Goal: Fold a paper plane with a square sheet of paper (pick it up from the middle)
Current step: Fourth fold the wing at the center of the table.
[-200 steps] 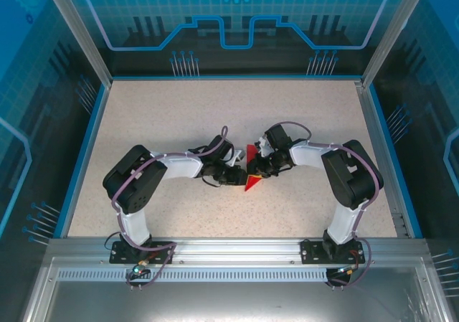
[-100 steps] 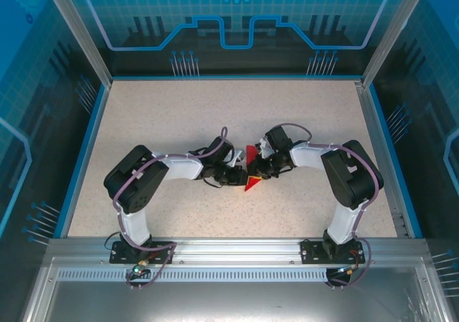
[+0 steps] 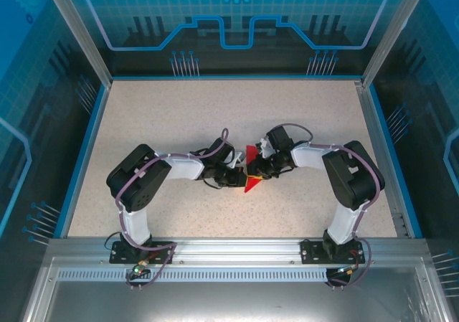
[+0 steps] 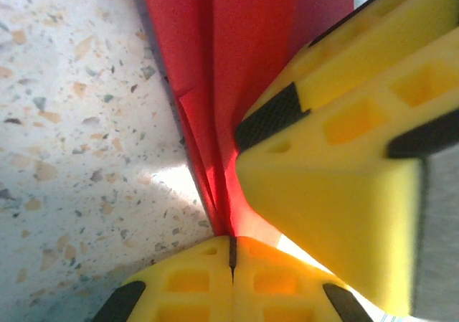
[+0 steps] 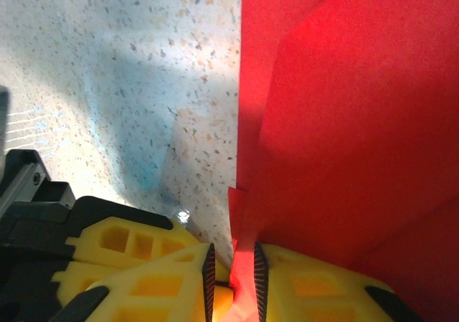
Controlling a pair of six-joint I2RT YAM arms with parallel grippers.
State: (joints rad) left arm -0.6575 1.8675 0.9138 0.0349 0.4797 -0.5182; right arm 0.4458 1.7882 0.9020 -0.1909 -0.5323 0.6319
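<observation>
**Red sheet of paper (image 3: 250,185) pinched by the left gripper only near the middle of the counter (image 3: 143,121)**

The sheet sits just near-side of the counter's middle. It is creased into long overlapping flaps, and its pointed end aims at the counter's near edge.

The left end effector (image 4: 231,244) reaches in from the counter's left half. Its yellow fingers (image 4: 186,282) are pressed together, and a folded ridge of the paper runs down into the seam between them.

The right end effector (image 5: 233,273) comes in from the counter's right half. Its black pads (image 5: 209,273) stand either side of a thin edge of the sheet, part open and not nipping it. In the left wrist view, one of its fingers lies against the red paper just beside the left pinch.

Speckled counter surface shows bare beside the paper.
</observation>
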